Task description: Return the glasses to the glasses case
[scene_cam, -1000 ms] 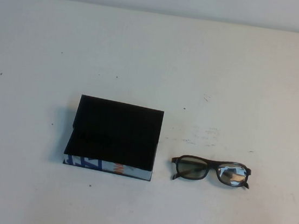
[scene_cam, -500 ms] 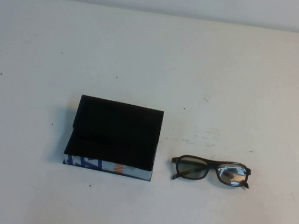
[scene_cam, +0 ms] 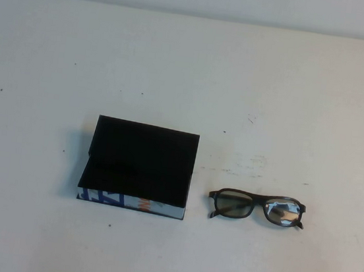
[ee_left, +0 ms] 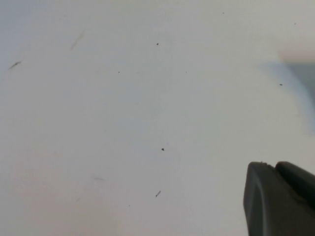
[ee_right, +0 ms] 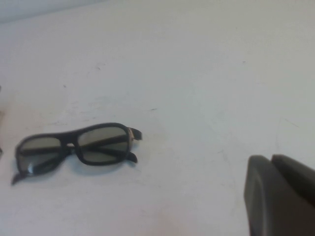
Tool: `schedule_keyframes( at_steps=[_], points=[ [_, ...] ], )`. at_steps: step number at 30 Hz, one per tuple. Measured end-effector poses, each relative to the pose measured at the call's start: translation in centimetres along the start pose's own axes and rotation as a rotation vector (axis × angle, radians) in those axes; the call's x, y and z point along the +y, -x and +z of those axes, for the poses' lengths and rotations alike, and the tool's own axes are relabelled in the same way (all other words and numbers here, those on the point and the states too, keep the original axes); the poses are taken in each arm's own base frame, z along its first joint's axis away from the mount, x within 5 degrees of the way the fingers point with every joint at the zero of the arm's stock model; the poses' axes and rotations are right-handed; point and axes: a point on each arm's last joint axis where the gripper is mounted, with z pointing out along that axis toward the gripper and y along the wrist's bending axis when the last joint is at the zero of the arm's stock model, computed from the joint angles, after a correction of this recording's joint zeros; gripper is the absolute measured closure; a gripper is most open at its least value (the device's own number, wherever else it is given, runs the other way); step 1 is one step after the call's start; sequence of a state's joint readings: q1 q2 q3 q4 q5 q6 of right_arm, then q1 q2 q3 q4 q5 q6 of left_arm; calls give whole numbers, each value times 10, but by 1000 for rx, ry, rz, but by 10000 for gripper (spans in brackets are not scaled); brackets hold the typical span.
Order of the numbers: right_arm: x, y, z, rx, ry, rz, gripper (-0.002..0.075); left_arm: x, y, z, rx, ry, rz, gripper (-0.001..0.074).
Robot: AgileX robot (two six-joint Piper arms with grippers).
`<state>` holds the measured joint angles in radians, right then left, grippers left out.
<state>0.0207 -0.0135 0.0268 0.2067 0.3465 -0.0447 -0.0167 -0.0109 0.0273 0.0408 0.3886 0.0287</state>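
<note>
The glasses (scene_cam: 257, 208) lie on the white table just right of the glasses case, lenses facing the near edge. They also show in the right wrist view (ee_right: 76, 147). The glasses case (scene_cam: 138, 167) is a black box with its blue, white and orange printed front toward the near edge; its dark top hides the inside. Neither arm shows in the high view. My right gripper (ee_right: 271, 158) is shut and empty, above the table and well apart from the glasses. My left gripper (ee_left: 273, 164) is shut and empty over bare table.
The white table (scene_cam: 190, 70) carries small dark specks and scuffs. Its far edge meets a pale wall at the back. Open table surrounds the case and glasses on all sides.
</note>
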Motion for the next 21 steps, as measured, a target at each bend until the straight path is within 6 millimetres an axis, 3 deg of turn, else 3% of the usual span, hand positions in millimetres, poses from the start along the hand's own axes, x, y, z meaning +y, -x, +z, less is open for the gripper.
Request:
schedule_keyframes(
  at_steps=[9, 13, 18, 21],
  points=[
    [5, 19, -2, -194, 106, 447, 737, 0, 0, 0, 0, 0, 0, 738],
    [3, 24, -3, -256, 106, 532, 737, 0, 0, 0, 0, 0, 0, 738],
    [8, 21, -3, -194, 161, 649, 737, 0, 0, 0, 0, 0, 0, 738],
    [23, 33, -10, -108, 248, 627, 737, 0, 0, 0, 0, 0, 0, 738]
  ],
)
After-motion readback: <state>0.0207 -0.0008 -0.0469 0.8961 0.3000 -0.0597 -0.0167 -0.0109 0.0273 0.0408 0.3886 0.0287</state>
